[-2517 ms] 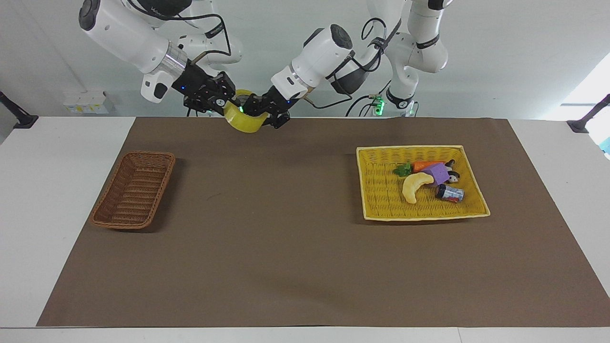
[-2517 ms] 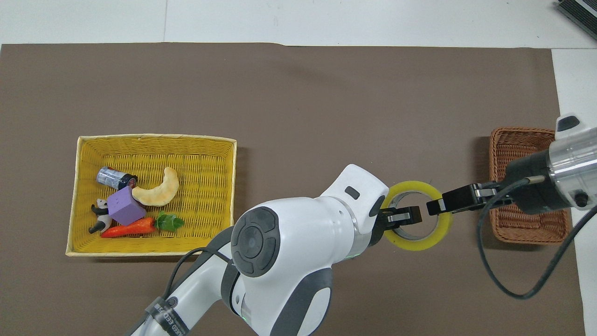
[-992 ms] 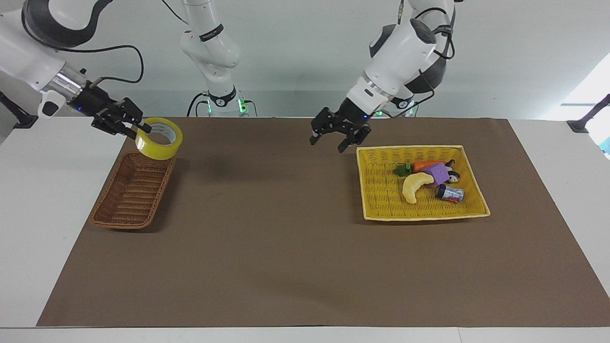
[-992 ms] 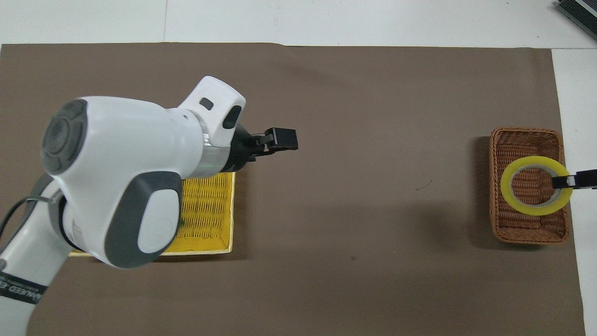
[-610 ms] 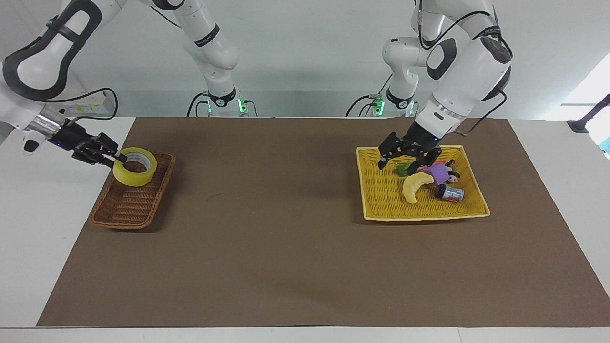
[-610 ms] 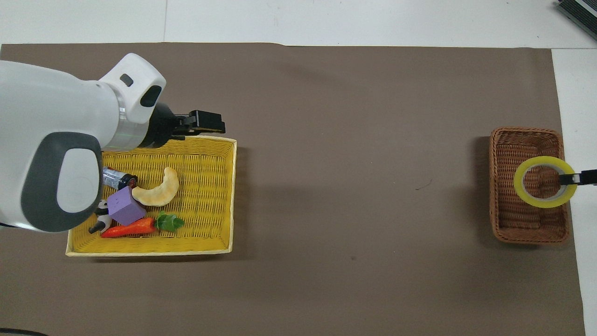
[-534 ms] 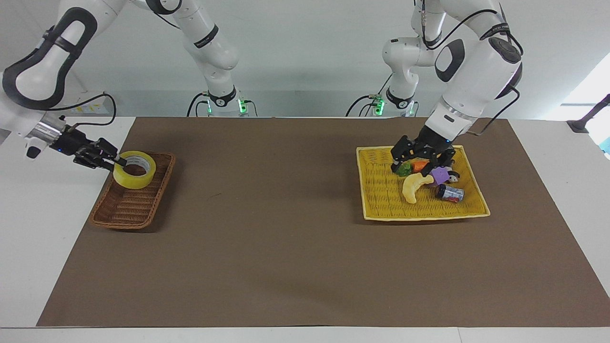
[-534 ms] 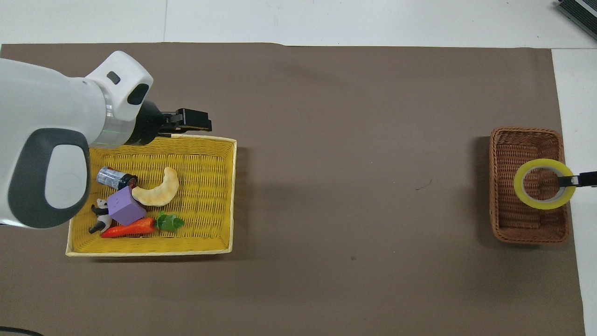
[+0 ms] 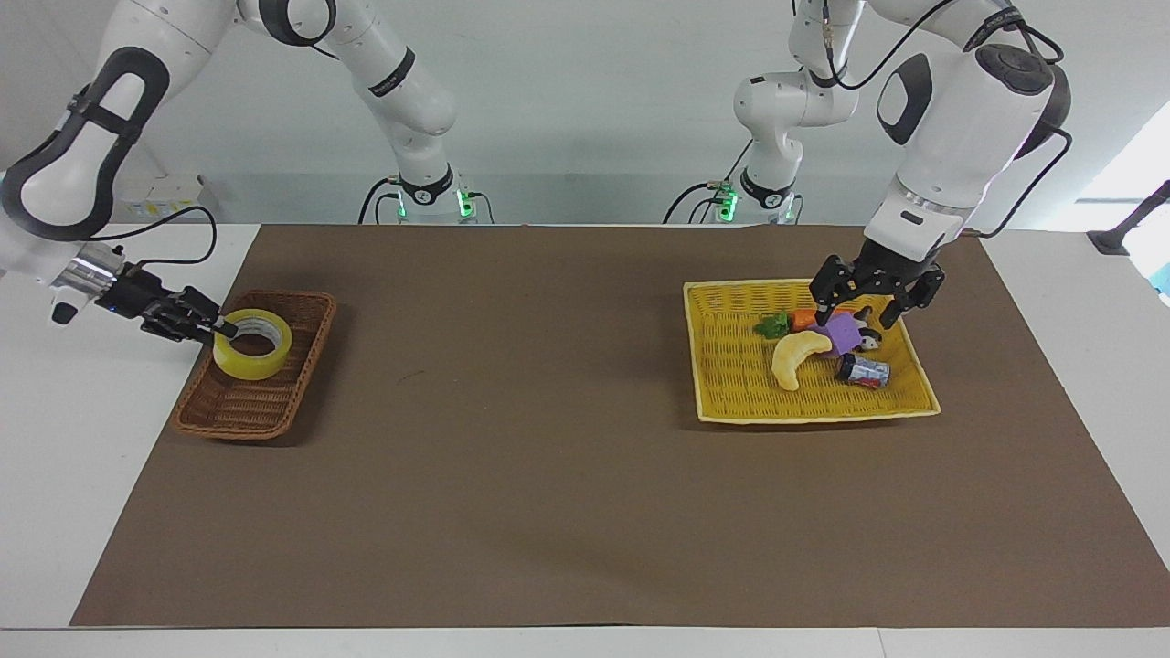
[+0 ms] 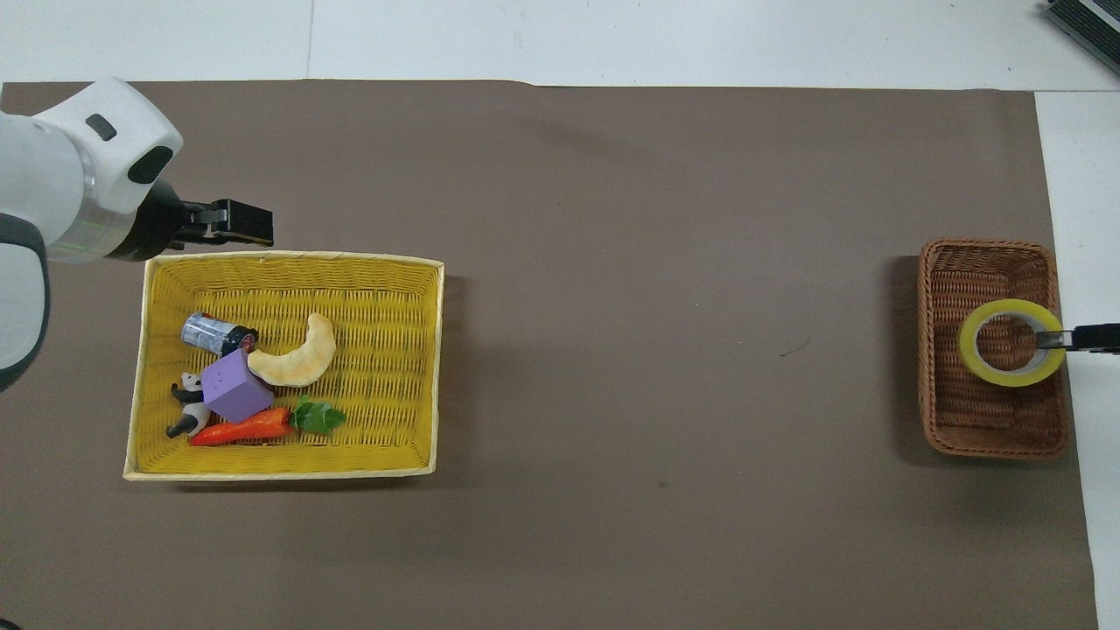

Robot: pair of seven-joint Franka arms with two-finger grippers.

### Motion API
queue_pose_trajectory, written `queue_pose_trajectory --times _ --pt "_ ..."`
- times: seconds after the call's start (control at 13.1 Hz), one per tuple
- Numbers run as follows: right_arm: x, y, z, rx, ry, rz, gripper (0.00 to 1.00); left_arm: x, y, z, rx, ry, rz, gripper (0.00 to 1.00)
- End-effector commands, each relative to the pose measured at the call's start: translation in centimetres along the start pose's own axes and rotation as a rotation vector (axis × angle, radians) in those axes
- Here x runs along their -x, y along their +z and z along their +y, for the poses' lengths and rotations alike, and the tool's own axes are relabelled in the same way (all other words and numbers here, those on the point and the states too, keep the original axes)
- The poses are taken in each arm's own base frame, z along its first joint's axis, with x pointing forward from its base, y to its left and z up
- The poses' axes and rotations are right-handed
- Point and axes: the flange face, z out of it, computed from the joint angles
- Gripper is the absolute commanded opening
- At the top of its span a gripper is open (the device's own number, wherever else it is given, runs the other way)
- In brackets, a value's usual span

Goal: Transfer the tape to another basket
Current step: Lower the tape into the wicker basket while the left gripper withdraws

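Note:
The yellow tape roll (image 9: 251,367) is held up above the dark brown wicker basket (image 9: 239,405), over the half nearer the robots. My right gripper (image 9: 217,331) is shut on the roll's wall, one finger inside the ring, reaching in over the basket's rim from the table's edge. In the overhead view the tape (image 10: 969,343) is held over the basket (image 10: 989,422) with the right gripper (image 10: 1054,339) at its edge. My left gripper (image 9: 861,311) is open and empty, raised over the yellow basket (image 9: 731,370); it also shows in the overhead view (image 10: 242,223).
The flat yellow basket (image 10: 385,350) holds a pale banana toy (image 9: 793,358), a purple block (image 9: 845,334), a carrot (image 10: 241,427), a small can (image 10: 210,333) and a panda figure. A brown mat (image 9: 548,439) covers the table between the two baskets.
My right gripper has brought the tape over the brown basket. My left gripper has swung toward its own end of the table, over the yellow basket.

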Motion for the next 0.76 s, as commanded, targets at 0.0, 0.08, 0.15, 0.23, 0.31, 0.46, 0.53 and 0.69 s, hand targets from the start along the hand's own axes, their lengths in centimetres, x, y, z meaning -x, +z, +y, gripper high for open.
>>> queue_pose_trajectory --times 0.0,0.08,0.15,0.23,0.31,0.46,0.53,0.69 --pt "-0.7 0.5 -0.1 -0.014 0.006 0.038 0.0 0.1 -0.2 -1.4 -0.025 0.01 -0.03 1.0" --pt "-0.8 0.8 0.0 0.002 0.003 0.031 0.0 0.1 -0.3 -1.9 -0.026 0.01 -0.028 1.0" --pt "-0.7 1.1 0.0 0.005 -0.004 0.019 0.0 0.0 -0.3 -2.2 -0.027 0.01 -0.028 1.0" --pt "-0.4 1.2 0.3 0.023 -0.014 0.001 0.03 0.1 -0.3 -2.4 -0.027 0.009 -0.031 1.0" --pt "-0.2 1.3 0.4 0.044 -0.026 -0.021 0.07 0.1 -0.3 -2.7 -0.028 0.009 -0.034 1.0" --pt "-0.3 1.4 0.5 0.048 -0.024 -0.016 0.47 0.3 -0.6 -4.4 -0.04 0.026 -0.057 1.0" --pt "-0.4 1.4 0.4 0.046 -0.017 -0.005 0.96 0.5 -1.2 -5.0 -0.045 0.028 -0.064 1.0" --pt "-0.8 1.1 0.1 0.049 -0.02 0.005 1.0 0.6 -2.7 -4.7 -0.053 0.043 -0.089 1.0"
